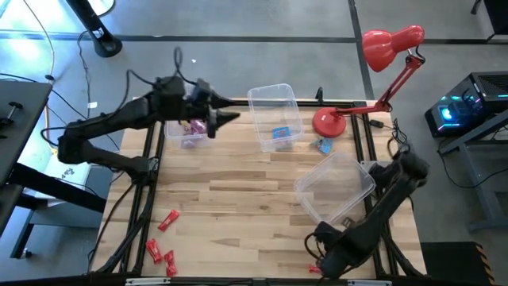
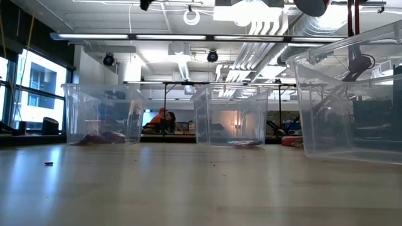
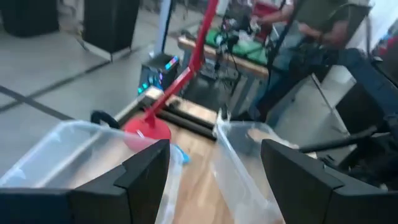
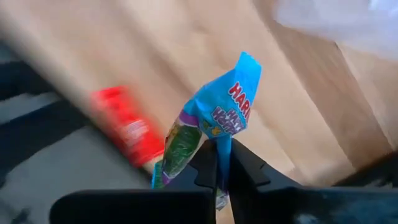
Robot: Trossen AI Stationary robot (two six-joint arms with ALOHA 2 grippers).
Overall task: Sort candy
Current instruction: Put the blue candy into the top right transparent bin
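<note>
My right gripper [image 4: 222, 165] is shut on a blue candy packet [image 4: 217, 118], low over the table's near right corner [image 1: 320, 238], with a red sweet [image 4: 127, 130] on the wood beyond it. My left gripper [image 3: 217, 180] is open and holds nothing. It hovers near the far edge, between the left clear bin [image 1: 186, 131], which holds purple packets, and the middle bin [image 1: 276, 117], which holds a blue packet [image 1: 280, 133]. Another blue packet [image 1: 323, 145] lies by the lamp base. Red twisted sweets [image 1: 167, 220] lie at the near left corner. My right gripper pinches the blue packet between its two fingers, on the packet's lower half [image 4: 219, 144]. Most of the packet stands out beyond the fingertips, and a short end shows behind them. It looks lifted clear of the wood.
A third clear bin [image 1: 335, 188] sits tilted at the right, beside my right arm. The red desk lamp [image 1: 329, 121] stands at the far right, its arm reaching off the table. Bare wood lies across the middle. People sit in the room behind.
</note>
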